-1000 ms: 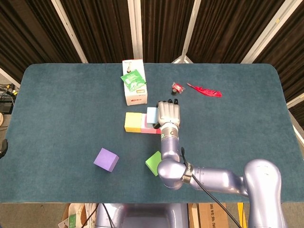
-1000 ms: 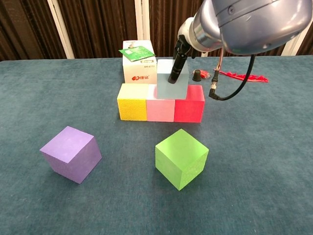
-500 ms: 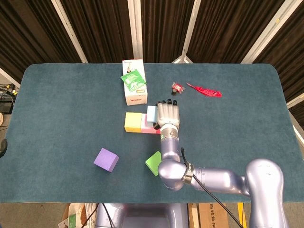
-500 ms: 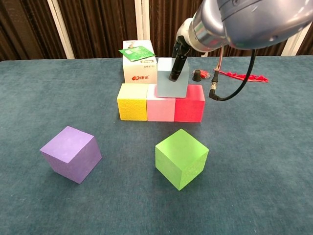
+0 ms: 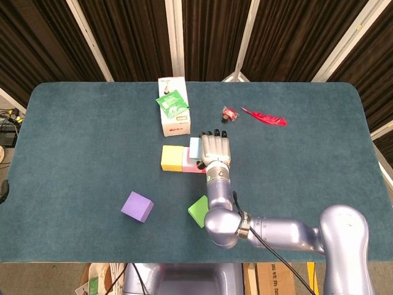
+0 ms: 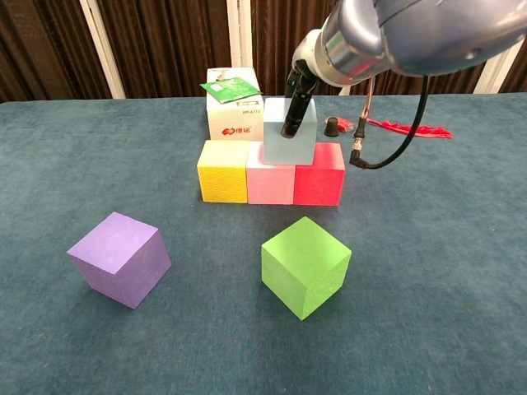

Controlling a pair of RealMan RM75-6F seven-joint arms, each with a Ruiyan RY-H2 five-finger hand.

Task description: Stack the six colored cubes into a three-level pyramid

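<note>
1. At the middle of the teal felt-covered table (image 5: pixel 86 141), the right hand (image 5: pixel 215 149) covers the right end of the block row in the head view: the red foam cube (image 6: pixel 319 174) is hidden under it there, and only a sliver of the pale blue foam cube (image 5: pixel 195 148) shows at its left edge.
2. In the chest view the hand is mostly cut off by the arm's silver casing; only one dark fingertip (image 6: pixel 290 121) shows, lying against the pale blue cube's front face.
3. The right hand grasps the pale blue cube, holding it over the seam between the pink foam cube (image 6: pixel 272 183) and the red cube; whether its underside touches them I cannot tell.
4. Only a dark tip of the left hand shows, at the head view's left edge.
5. The yellow foam cube (image 6: pixel 223 171) sits at the left end of the row, touching the pink one.
6. The green foam cube (image 6: pixel 305 266) and the purple foam cube (image 6: pixel 120 258) lie loose nearer the robot, well apart.
7. Against half a second ago, the pale blue cube sits straighter and a touch further left; its front face is less tilted.
8. The white carton (image 5: pixel 172 114) and the red feather (image 5: pixel 264 117) lie where they did before.
</note>
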